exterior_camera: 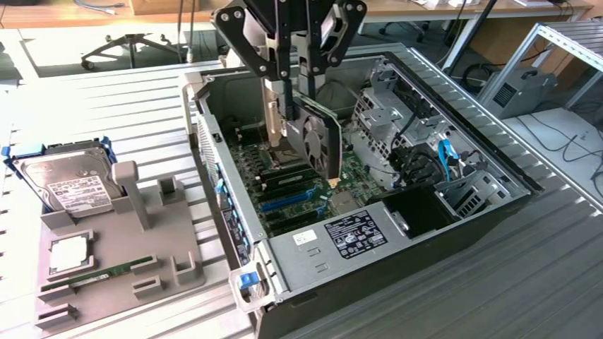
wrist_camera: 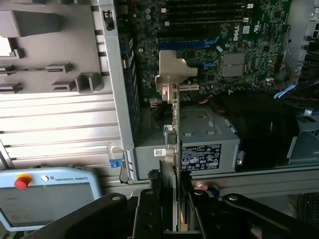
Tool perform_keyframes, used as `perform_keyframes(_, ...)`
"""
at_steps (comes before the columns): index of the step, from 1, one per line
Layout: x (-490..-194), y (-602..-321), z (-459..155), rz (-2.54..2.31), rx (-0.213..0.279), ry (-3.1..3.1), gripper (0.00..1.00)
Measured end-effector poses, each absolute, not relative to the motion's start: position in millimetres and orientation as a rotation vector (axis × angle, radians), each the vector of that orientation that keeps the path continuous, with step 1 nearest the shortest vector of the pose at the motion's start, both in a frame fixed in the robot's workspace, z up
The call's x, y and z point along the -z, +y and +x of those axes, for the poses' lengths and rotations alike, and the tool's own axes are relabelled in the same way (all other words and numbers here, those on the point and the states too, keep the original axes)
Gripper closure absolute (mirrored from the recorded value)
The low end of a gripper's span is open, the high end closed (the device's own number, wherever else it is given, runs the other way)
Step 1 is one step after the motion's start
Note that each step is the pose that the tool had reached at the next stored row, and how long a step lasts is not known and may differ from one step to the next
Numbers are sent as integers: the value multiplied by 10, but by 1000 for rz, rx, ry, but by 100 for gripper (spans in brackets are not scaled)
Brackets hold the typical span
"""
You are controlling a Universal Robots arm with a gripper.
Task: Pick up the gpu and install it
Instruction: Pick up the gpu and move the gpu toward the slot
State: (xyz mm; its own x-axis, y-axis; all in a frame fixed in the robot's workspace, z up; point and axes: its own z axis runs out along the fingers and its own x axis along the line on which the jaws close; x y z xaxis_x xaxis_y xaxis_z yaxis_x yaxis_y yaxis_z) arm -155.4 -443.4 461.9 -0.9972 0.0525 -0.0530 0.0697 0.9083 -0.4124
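UNIVERSAL ROBOTS on teach pendant (wrist_camera: 50, 196)

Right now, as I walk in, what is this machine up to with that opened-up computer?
A robot arm's fingers are clamped on the gpu, holding it on edge above the open computer case, clear of the motherboard. The card is not seated in a slot. On the exterior view's left, a grey tray holds a hard drive.
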Motion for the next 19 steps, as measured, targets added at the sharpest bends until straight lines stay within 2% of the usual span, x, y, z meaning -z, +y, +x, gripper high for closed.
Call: perform_keyframes(19, -4606, -4434, -1388, 96, 696, 3019, 74)
